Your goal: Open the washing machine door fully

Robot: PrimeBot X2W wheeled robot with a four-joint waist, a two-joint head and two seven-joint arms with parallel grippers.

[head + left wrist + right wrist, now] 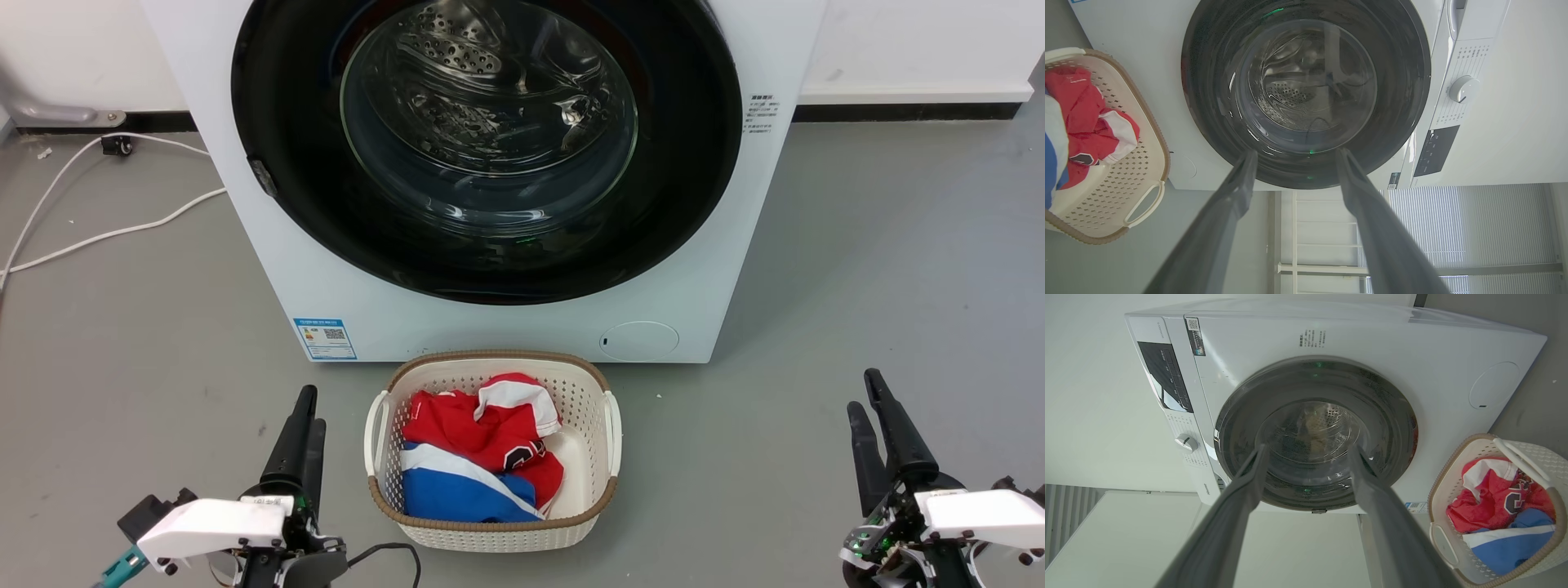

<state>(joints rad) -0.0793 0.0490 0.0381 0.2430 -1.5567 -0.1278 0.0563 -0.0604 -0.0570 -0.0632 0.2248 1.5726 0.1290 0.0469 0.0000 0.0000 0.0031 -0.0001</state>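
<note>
The washing machine door is a big round glossy black disc with a clear glass bowl in its centre. It lies flush against the white washer, with a small latch piece on its left rim. My left gripper hovers low at the lower left, open and holding nothing, well short of the washer. My right gripper is at the lower right, also open and holding nothing. In the left wrist view the left gripper points at the door. In the right wrist view the right gripper points at the door.
A cream laundry basket with red, white and blue clothes stands on the grey floor right before the washer, between my arms. White cables trail over the floor at the left. The control panel with a knob is beside the door.
</note>
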